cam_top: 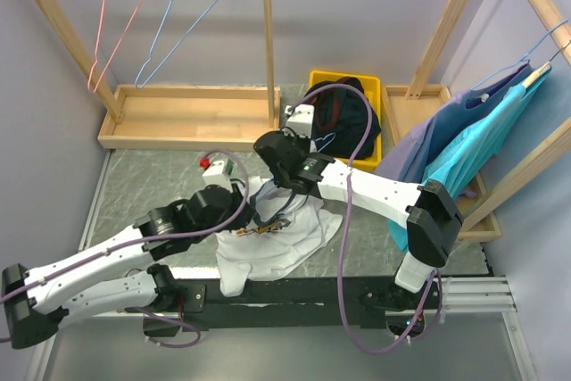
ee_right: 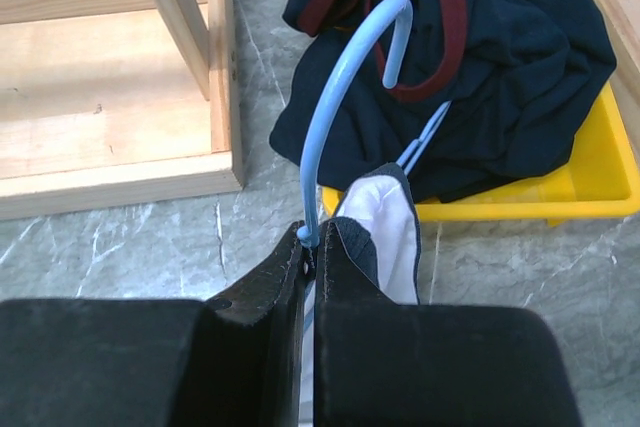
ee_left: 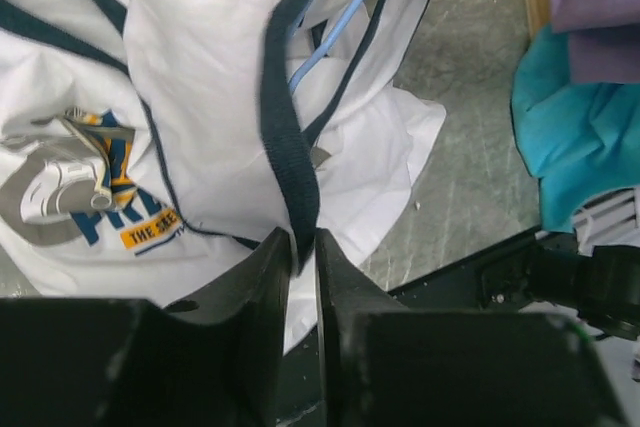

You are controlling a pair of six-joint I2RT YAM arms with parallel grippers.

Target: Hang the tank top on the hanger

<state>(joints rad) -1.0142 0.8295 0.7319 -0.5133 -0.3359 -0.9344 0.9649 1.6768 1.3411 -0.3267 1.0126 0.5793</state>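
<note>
- Lying crumpled on the table (cam_top: 134, 185) btwn the two arms, the tank top (cam_top: 277, 243) has its printed chest graphic facing up toward your left arm's side; hem spills over the near edge.
- You've got the left gripper (ee_left: 303, 247) pinching a navy-trimmed strap, jaws pressed tight on the trim – prob. to hold the opening taut so the wire can pass thru.
- The hanger (ee_right: 335, 97) is in your right gripper (ee_right: 308, 257), jaws closed on the wire at the base of the hook; hook curls up and away, toward the yellow bin (ee_right: 600, 187).
- White fabric w/ navy edge sits right beside the right fingers, so part of the top looks already over the wire. Left wrist view shows a blue wire segment running inside the armhole/neck folds – fits that.
- Judgement: mid-threading; one shoulder likely on, other not confirmed. Can't tell how far the wire arm reaches under the cloth.
- Risk: strap slips off if you pull w/o keeping tension.
- Around: dark navy garment (ee_right: 500, 57) in the bin; wooden rack (cam_top: 187, 118) w/ a pink hanger (cam_top: 111, 24) and a spare blue hanger (cam_top: 183, 20); teal shirt (cam_top: 482, 144) and purple shirt (cam_top: 419, 149) hung on your right.
</note>
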